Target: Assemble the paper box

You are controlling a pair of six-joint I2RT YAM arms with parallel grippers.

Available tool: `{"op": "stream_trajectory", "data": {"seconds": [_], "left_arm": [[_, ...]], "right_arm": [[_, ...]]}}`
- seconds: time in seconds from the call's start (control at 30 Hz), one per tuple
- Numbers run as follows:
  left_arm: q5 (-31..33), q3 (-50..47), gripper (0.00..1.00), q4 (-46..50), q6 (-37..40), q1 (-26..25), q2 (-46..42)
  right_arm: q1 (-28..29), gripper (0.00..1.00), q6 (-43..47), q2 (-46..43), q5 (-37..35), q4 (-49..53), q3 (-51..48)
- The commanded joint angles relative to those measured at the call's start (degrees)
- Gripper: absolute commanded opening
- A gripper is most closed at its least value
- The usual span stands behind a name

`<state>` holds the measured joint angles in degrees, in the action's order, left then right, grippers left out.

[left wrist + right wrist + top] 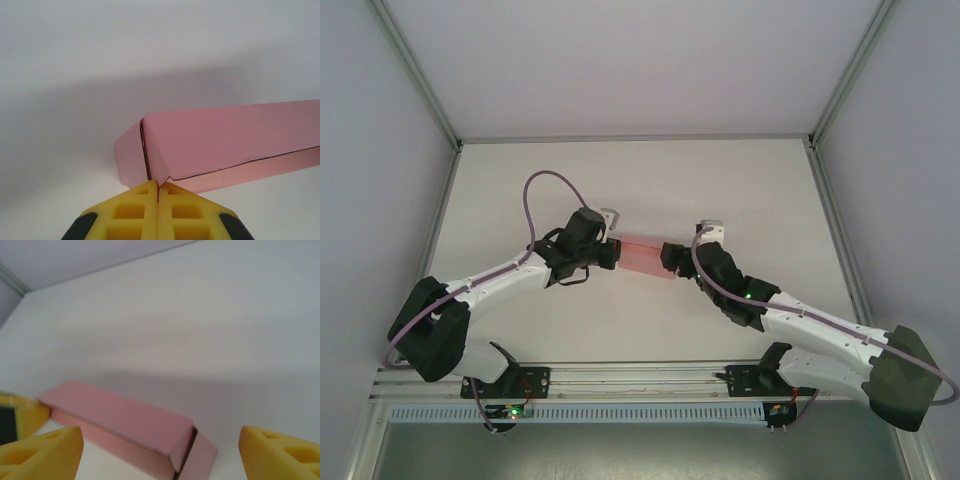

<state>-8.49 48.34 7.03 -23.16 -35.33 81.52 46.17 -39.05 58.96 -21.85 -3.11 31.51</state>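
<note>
Pink paper box [642, 256] lies between both sets of fingers. Left gripper [158, 192] closed, apparently pinching its end seam. Right gripper [160, 437] spread wide, flanking the other end. Risk: single pinch lets box pivot and the seam reopen.

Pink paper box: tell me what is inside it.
Nothing can be made out. The pink paper box is only partly folded; at its end flap a thin dark gap shows, but the card walls cover the interior.
</note>
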Motion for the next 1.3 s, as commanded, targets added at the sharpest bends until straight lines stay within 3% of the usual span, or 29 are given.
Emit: {"op": "stream_trajectory", "data": {"seconds": [0.0,0.23,0.33,0.5,0.53,0.6,0.8,0.9,1.0,1.13,1.27], "left_arm": [[0.58,-1.02,0.00,8.78,0.73,-1.19,2.73],[-0.06,-0.68,0.00,8.95,0.55,-1.23,2.69],[-1.16,-0.35,0.00,8.79,0.79,-1.21,2.42],[-2.65,2.24,0.02,12.03,1.51,-1.19,1.74],[-2.92,2.75,0.07,12.83,1.61,-1.26,1.48],[-4.13,4.01,0.37,14.63,1.58,-1.22,0.90],[-5.69,7.21,0.75,21.01,0.54,-1.14,-1.73],[-3.03,8.00,0.96,23.82,-2.79,-0.41,-3.55],[-2.33,7.95,1.00,23.88,-6.71,2.12,-5.43],[-12.47,4.02,1.00,12.31,-13.80,8.85,-7.02],[-20.61,1.98,1.00,1.07,-19.35,13.61,-3.19]], "right_arm": [[-2.92,0.80,-4.19,1.70,2.15,-1.24,0.66],[-5.13,0.69,-5.69,11.34,7.53,-1.30,1.68],[-5.13,0.46,-8.45,14.46,8.36,-5.21,-1.91],[-4.86,0.34,-13.27,17.93,10.06,-8.66,-6.31],[-4.41,0.32,-13.70,18.11,9.39,-8.50,-6.52],[-4.16,0.29,-14.92,18.66,8.45,-6.84,-6.22],[-3.75,0.28,-17.18,20.87,7.67,-5.25,-6.46],[-3.63,0.26,-17.86,21.41,7.39,-4.78,-6.80],[-3.24,0.25,-17.98,21.78,7.20,-4.81,-7.07],[-3.11,0.25,-17.38,22.19,6.82,-4.75,-7.18],[-2.96,0.25,-16.77,22.67,6.66,-4.88,-7.05]]}}
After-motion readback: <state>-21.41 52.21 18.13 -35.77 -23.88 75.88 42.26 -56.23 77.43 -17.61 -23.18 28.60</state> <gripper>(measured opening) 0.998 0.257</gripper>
